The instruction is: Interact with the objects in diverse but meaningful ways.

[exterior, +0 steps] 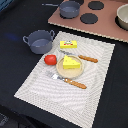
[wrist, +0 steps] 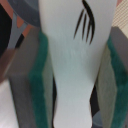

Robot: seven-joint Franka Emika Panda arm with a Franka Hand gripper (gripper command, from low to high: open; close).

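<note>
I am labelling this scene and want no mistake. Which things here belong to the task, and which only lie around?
Task things: cheese wedge, tomato, yellow box, grey pot, white fish piece between the gripper's green pads.

Just lying about: tan plate, fork, knife, placemat, toy stove.

placemat (exterior: pixel 95 75) exterior-right: bare | centre: plate (exterior: pixel 64 71), cutlery (exterior: pixel 75 83) crowd

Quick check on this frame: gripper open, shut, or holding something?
Gripper: shut on the white fish-shaped piece, held between its green-edged pads. The arm is not seen in the exterior view.
</note>
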